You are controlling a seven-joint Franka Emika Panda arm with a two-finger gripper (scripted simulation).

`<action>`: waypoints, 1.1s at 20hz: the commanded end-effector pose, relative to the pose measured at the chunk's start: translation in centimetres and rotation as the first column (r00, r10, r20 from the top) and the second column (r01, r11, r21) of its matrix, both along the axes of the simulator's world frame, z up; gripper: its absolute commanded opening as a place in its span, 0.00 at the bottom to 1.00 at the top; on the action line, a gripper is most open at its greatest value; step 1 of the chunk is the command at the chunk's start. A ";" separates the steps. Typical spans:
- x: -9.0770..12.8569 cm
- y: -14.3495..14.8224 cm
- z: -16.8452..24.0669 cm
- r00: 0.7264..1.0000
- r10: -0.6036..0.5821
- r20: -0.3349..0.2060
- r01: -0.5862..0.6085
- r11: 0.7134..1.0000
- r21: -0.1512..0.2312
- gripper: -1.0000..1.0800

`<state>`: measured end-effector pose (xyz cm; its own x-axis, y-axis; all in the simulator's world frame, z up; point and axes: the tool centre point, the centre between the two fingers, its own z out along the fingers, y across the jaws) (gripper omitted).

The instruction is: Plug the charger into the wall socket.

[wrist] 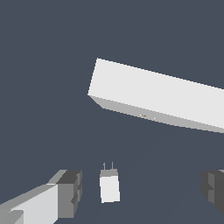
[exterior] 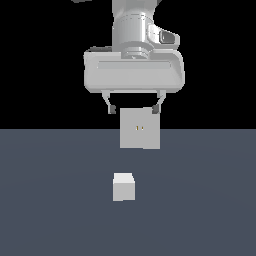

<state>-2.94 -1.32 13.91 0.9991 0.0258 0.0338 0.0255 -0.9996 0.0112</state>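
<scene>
In the exterior view the gripper (exterior: 133, 108) hangs high over the dark blue-grey floor (exterior: 55, 210), its broad pale housing level and its two short dark-tipped fingers (exterior: 111, 107) pointing down; the jaws stand wide apart and hold nothing; one fingertip sits near each upper corner of the wall socket (exterior: 140, 129) as that view lines them up, though whether they are at the same depth cannot be told from there.

The wall socket stands upright on the floor, a flat light-grey square panel with two tiny gold slots (exterior: 139, 128) close together at its centre; the slotted face is turned toward the exterior camera.

The charger (exterior: 123, 187) rests on the floor nearer that camera than the socket, well apart from it and slightly toward the exterior view's left of the panel's centre line; it is a small near-white block, free of the gripper.

In the wrist view the charger (wrist: 109, 187) lies between the two spread fingers (wrist: 70, 191), touching neither; two thin prongs (wrist: 108, 166) stick out of its end and point toward the wall socket (wrist: 157, 97); the socket appears as a long pale slab seen from above, its slots (wrist: 148, 117) just visible on the shaded face that looks toward the charger; bare floor (wrist: 43, 65) separates the two.
</scene>
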 end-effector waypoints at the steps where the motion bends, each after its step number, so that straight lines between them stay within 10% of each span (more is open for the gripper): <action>1: -1.1 0.3 -1.0 1.000 0.011 0.010 -0.011 1.000 0.002 0.96; 22: -7.4 2.0 -7.6 0.993 0.079 0.082 -0.081 0.997 0.013 0.96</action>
